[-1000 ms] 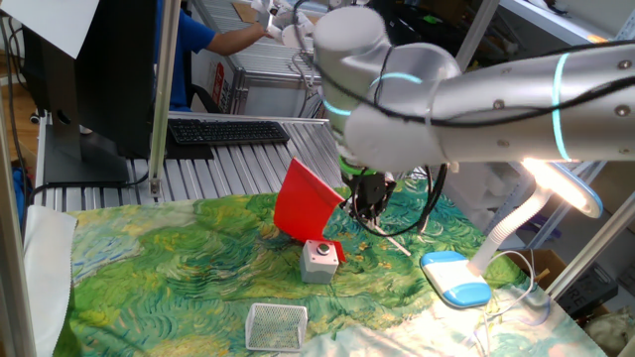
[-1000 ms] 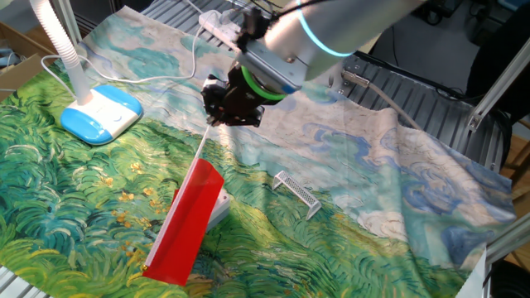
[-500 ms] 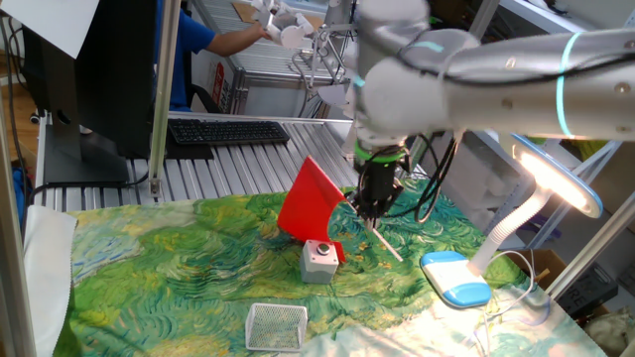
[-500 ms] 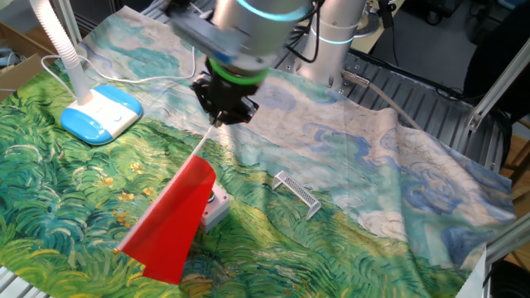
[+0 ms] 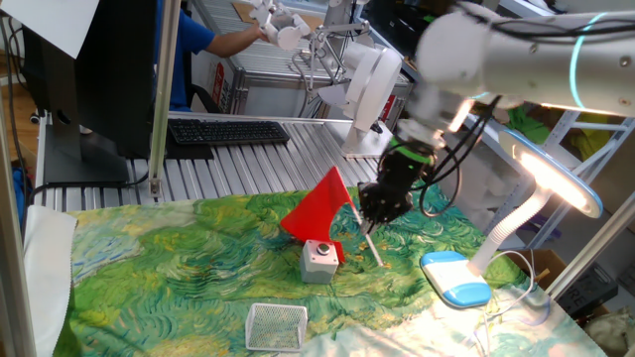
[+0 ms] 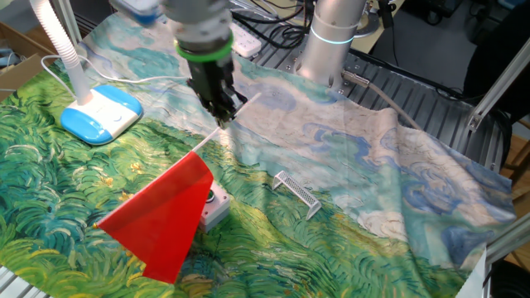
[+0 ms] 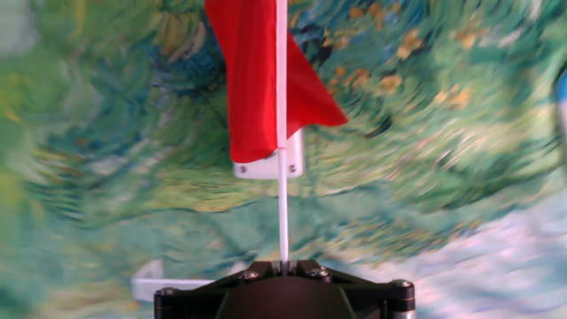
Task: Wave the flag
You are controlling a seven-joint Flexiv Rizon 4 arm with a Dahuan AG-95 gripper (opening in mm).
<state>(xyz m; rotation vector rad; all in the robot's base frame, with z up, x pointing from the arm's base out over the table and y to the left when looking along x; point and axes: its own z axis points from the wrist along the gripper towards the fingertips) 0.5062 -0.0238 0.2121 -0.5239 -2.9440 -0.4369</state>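
The flag is a bright red cloth pennant on a thin pale stick. My gripper is shut on the stick and holds the flag up above the green patterned cloth. In the other fixed view the gripper grips the stick near its middle, and the red cloth hangs low toward the front. In the hand view the stick runs straight up from the gripper with the red cloth at its top. The view is blurred.
A grey box with a dark button sits on the cloth just under the flag. A small wire basket lies in front. A blue-based desk lamp stands at the right. A keyboard and a person are behind the table.
The arm has swung and the wrist has turned. The flag has rotated, its red cloth sweeping and spreading wider, while the stick stays held in the gripper.
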